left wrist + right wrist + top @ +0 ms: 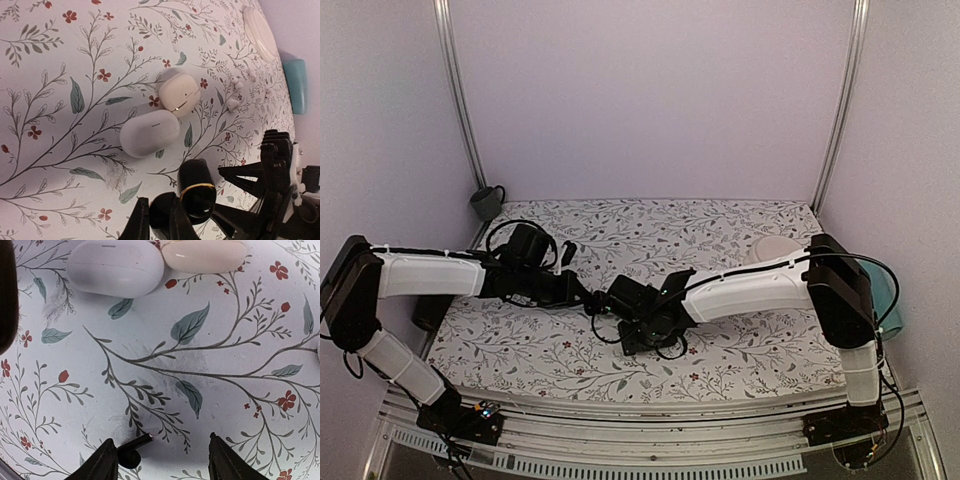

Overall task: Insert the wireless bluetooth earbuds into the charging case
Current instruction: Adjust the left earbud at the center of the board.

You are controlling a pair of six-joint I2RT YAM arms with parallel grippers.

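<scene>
The black charging case (197, 192) with a gold ring stands hinged open near the bottom of the left wrist view. My left gripper (157, 197) is shut on its lower black half. In the top view both grippers meet at the table's middle, the left gripper (582, 297) close beside the right gripper (622, 302). My right gripper (161, 439) is open, its fingers wide apart just above the cloth. One tiny black earbud (131, 450) lies on the cloth against the left finger (106, 462), its stem pointing up and to the right. No other black earbud shows.
A white oval case (149, 133) and a cream one (179, 94) lie side by side beyond the grippers, with small white earbuds (232, 105) near them. A white dish (775, 248) and a teal object (890, 290) sit at the right, a grey cup (487, 201) at the back left.
</scene>
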